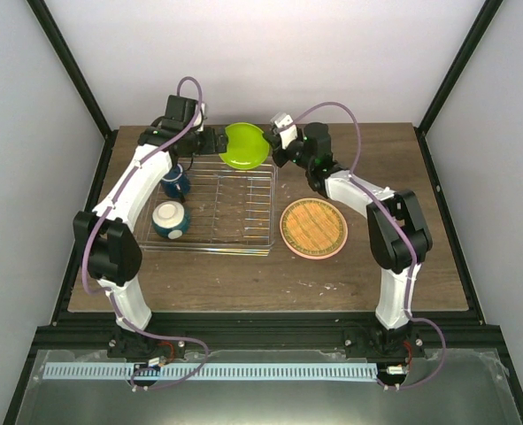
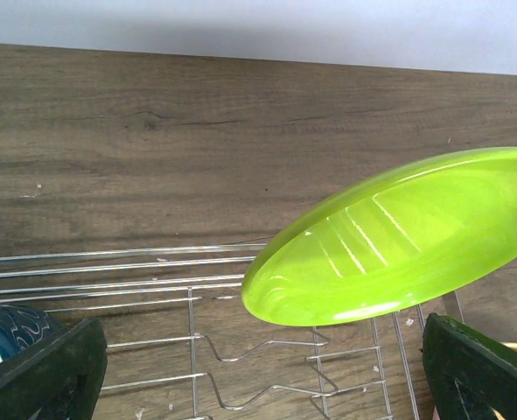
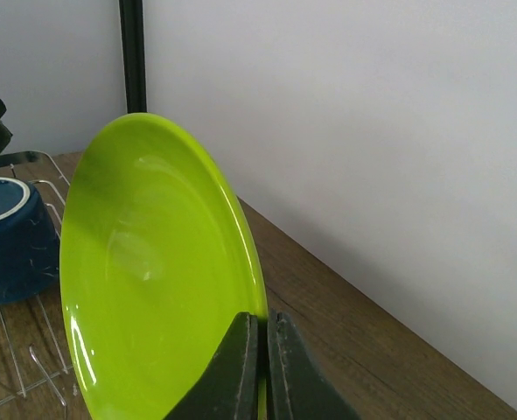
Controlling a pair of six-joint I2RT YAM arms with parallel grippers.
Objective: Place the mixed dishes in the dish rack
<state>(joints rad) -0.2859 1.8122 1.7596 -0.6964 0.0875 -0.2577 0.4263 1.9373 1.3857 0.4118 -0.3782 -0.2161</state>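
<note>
My right gripper (image 1: 273, 142) (image 3: 262, 350) is shut on the right rim of the lime-green plate (image 1: 243, 146) (image 3: 144, 271), which it holds tilted on edge above the far side of the dish rack (image 1: 230, 212) (image 2: 153, 262). From the left, my left gripper (image 1: 210, 142) (image 2: 267, 372) stands open, its fingers spread wide at the plate's (image 2: 398, 236) left edge and not touching it. The dark blue mug (image 1: 176, 184) (image 2: 4, 337) (image 3: 9, 241) and the teal-blue bowl (image 1: 170, 220) sit in the rack's left part. A cream plate (image 1: 312, 225) lies on the salmon-pink plate (image 1: 312, 256) to the right of the rack.
The rack's wire slots (image 2: 267, 350) lie right under the green plate. The back wall is close behind both grippers. Black frame posts (image 3: 132, 52) stand at the table's far corners.
</note>
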